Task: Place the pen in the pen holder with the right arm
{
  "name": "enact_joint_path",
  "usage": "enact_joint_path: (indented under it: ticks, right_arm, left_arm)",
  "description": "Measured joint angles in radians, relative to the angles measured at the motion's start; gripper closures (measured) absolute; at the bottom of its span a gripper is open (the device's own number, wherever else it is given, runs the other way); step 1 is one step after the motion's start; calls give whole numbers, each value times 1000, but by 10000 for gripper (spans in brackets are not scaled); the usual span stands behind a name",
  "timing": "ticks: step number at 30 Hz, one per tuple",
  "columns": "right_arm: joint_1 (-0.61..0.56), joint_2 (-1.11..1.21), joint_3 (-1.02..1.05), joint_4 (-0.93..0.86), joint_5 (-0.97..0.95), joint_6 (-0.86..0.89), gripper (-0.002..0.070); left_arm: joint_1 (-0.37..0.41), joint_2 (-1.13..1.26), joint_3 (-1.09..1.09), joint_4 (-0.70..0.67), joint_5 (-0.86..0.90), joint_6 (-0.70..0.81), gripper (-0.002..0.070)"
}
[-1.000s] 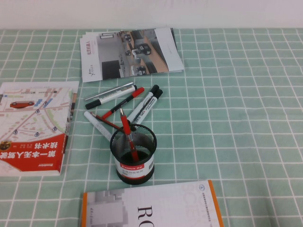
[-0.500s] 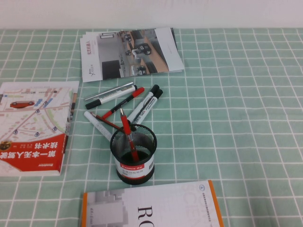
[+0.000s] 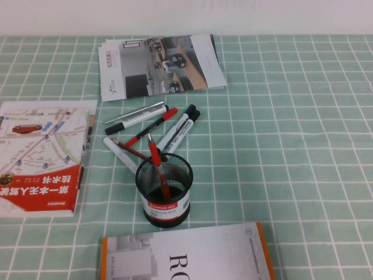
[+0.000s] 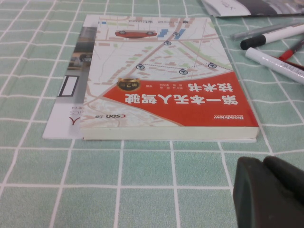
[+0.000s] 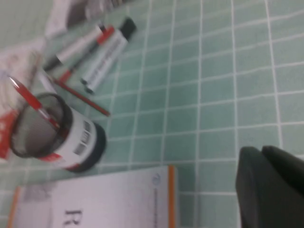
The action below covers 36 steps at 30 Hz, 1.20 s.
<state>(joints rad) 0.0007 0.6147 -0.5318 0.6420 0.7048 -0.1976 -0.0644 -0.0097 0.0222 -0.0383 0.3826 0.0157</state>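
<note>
The pen, a thick white marker with a black cap (image 3: 179,128), lies on the green checked cloth just behind the pen holder (image 3: 164,189), beside a second similar marker. It also shows in the right wrist view (image 5: 105,56). The black mesh holder (image 5: 52,130) stands upright with a slim red pen (image 3: 157,166) in it. My right gripper (image 5: 262,156) is shut and empty, hovering to the holder's right. My left gripper (image 4: 262,164) is shut and empty above the cloth near a red-and-white book. Neither arm shows in the high view.
A thin black-and-red pen (image 3: 148,128), a silver-white marker (image 3: 135,116) and another white marker (image 3: 119,153) lie behind the holder. Brochures (image 3: 160,65) lie at the back, the red-and-white book (image 3: 41,154) at the left, and an orange-edged book (image 3: 186,254) at the front.
</note>
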Motion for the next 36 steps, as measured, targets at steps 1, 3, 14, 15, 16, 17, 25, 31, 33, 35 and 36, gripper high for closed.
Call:
enact_joint_path:
  ticks: [1, 3, 14, 15, 16, 17, 25, 31, 33, 35, 36]
  right_arm:
    - [0, 44, -44, -24, 23, 0, 696]
    - [0, 150, -131, -74, 77, 0, 696]
    - [115, 609, -520, -216, 181, 4, 696]
    - [141, 648, -560, -226, 183, 12, 696]
    - [170, 687, -609, -237, 189, 23, 696]
    - [189, 719, -634, -248, 194, 33, 696]
    - [354, 1034, -955, -386, 254, 210, 696]
    - [461, 1252, -1173, -438, 293, 335, 696]
    - [487, 1323, -1256, -461, 314, 389, 696]
    - [511, 1399, -1342, -488, 350, 438, 696]
    - [517, 1436, -1377, -498, 369, 453, 696]
  left_arm:
    - [0, 0, 0, 0, 0, 0, 679]
    - [0, 0, 0, 0, 0, 0, 679]
    - [0, 0, 0, 0, 0, 0, 679]
    - [0, 0, 0, 0, 0, 0, 679]
    - [0, 0, 0, 0, 0, 0, 679]
    - [0, 0, 0, 0, 0, 0, 679]
    - [0, 0, 0, 0, 0, 0, 679]
    - [0, 0, 0, 0, 0, 0, 679]
    - [0, 0, 0, 0, 0, 0, 679]
    - [0, 0, 0, 0, 0, 0, 679]
    - [0, 0, 0, 0, 0, 0, 679]
